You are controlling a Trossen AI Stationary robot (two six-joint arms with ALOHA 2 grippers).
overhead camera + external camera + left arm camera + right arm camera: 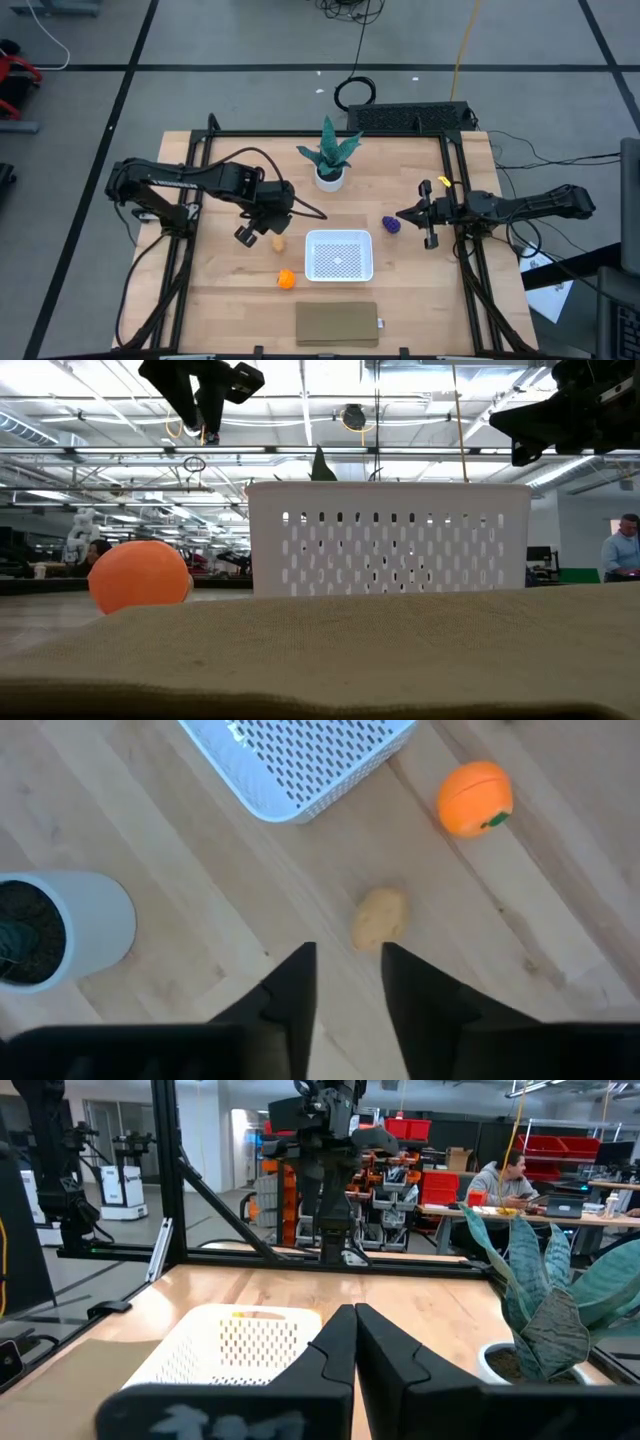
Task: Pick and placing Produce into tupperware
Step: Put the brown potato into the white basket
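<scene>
Low view: pad (320, 660) hides tupperware (390, 538) base — purple lump unseen, plant (322, 464) mostly hidden.

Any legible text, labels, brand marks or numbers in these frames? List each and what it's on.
None can be read.
The white basket, the orange ball, the tan oval, the purple lump, the plant pot and the tan pad show no markings.
The red bins and boxes behind the table may carry labels, but they are too small to read.
</scene>
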